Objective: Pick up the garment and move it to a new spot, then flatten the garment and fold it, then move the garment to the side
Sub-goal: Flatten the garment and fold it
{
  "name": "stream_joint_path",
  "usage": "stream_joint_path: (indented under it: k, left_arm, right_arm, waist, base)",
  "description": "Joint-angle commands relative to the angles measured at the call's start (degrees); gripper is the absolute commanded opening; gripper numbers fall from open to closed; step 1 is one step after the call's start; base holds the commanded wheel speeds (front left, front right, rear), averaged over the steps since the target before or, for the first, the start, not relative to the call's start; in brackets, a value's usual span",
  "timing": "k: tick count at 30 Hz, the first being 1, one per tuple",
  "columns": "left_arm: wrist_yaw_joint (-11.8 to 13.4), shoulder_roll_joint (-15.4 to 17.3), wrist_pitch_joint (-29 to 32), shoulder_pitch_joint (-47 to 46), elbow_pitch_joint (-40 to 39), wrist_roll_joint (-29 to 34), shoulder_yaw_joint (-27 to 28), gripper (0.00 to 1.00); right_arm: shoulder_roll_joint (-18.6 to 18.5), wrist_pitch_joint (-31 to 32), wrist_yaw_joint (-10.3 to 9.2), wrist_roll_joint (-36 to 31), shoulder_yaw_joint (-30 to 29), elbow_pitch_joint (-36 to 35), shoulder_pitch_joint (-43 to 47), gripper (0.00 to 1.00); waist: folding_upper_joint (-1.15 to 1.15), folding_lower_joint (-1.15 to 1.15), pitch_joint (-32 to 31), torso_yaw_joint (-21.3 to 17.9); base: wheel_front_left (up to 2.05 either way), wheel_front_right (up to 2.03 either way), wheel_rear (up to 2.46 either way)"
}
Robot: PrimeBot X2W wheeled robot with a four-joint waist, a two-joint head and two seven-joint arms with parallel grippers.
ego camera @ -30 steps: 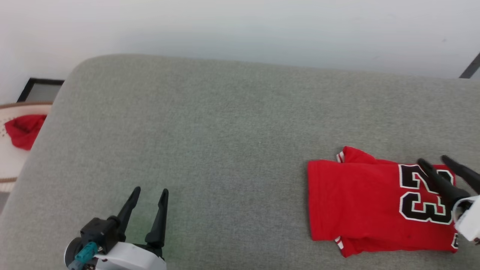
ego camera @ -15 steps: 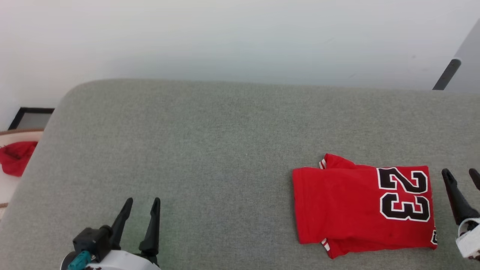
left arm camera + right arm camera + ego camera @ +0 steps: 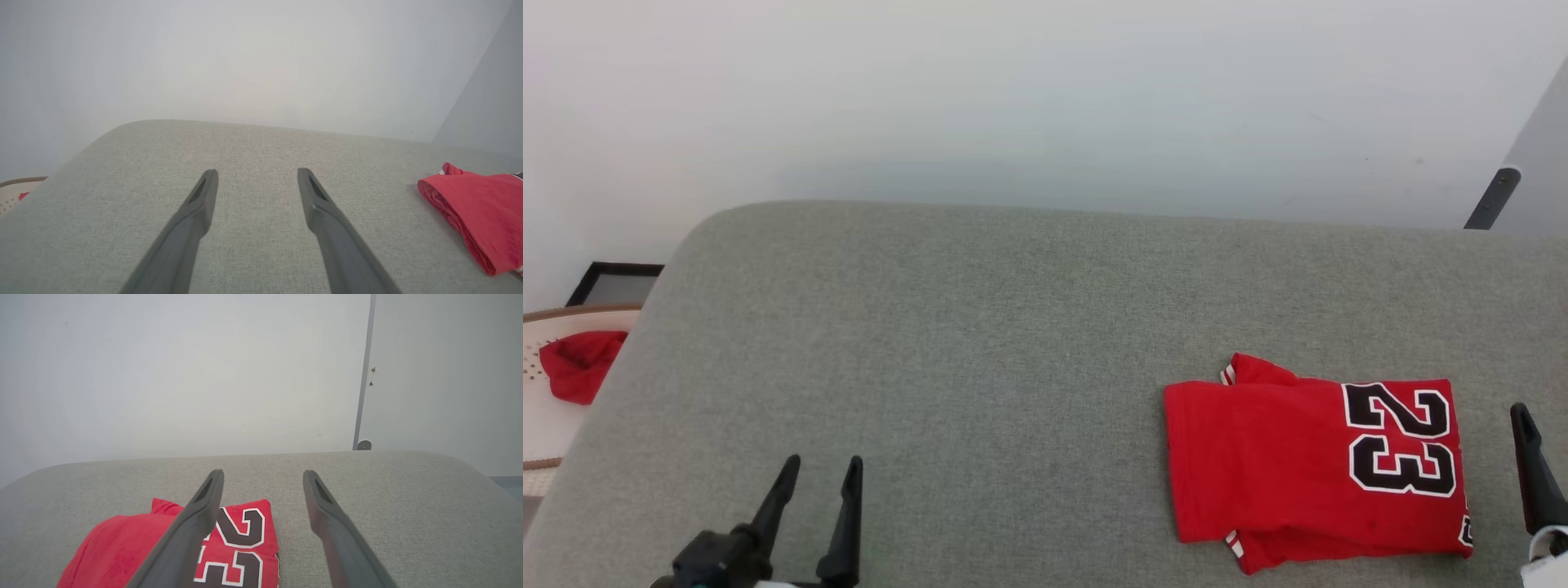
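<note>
Two grippers stand with jaws spread wide and nothing between them. The left gripper [image 3: 823, 467] is above bare grey cushion [image 3: 980, 327] at the near left, and the right gripper [image 3: 263, 474] is just beside the red jersey [image 3: 1282, 465]. That jersey lies folded flat on the cushion's right part, with its black-and-white "23" facing up at the end nearest the right gripper and neither gripper touching it.
</note>
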Motion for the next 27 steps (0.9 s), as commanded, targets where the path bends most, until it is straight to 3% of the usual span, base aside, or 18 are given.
stream_joint_path:
  k: [1, 11, 27]
  left_arm:
    - [-0.14, 0.11, 0.04, 1.4, -1.23, 0.65, 0.34, 1.0]
    - [-0.09, -0.68, 0.04, 7.84, -7.82, 1.44, 2.96, 1.0]
    - [-0.1, -0.74, 0.04, 6.32, -8.59, 1.33, 2.16, 1.0]
  right_arm:
    - [0.73, 0.15, -0.04, -0.69, -1.24, -1.41, 1.65, 1.0]
    - [4.82, 2.95, -0.04, -2.47, -7.6, -9.28, 7.85, 1.0]
    - [6.94, 4.54, -0.04, -2.7, -8.62, -11.3, 7.86, 1.0]
  waist:
    - [0.0, 0.0, -0.1, 0.18]
    - [0.0, 0.0, 0.53, 0.16]
    - [0.0, 0.0, 1.9, 1.09]
  base:
    - [0.0, 0.0, 0.0]
    - [0.0, 0.0, 0.0]
    - [0.0, 0.0, 0.0]
